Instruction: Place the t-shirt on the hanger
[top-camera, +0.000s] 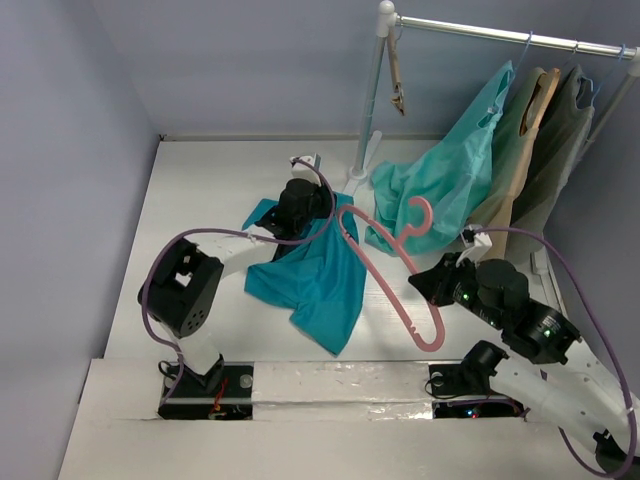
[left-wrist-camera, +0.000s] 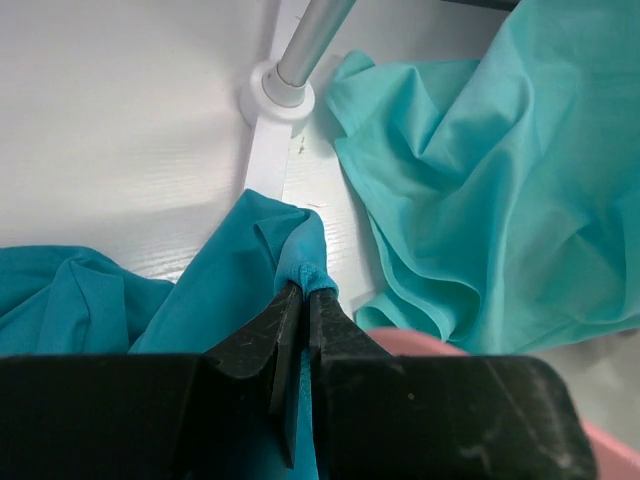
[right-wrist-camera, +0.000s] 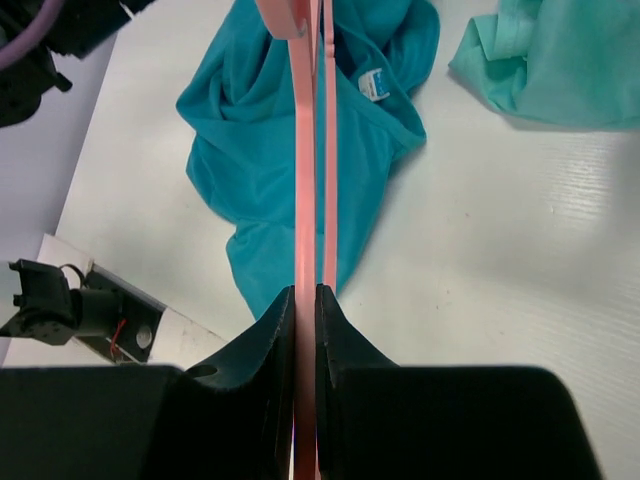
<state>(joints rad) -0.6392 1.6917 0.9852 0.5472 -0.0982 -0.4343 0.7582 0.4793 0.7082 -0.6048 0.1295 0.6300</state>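
The deep teal t-shirt lies crumpled on the white table left of centre. My left gripper is shut on a fold of its far edge, near the rack pole's foot. The pink hanger is held above the table, hook towards the rack, one end over the shirt. My right gripper is shut on the hanger's bar, which runs straight out between its fingers over the t-shirt.
A clothes rack pole stands at the back centre with its foot on the table. A mint-green garment hangs from the rail and pools on the table. Tan and olive garments hang at the right.
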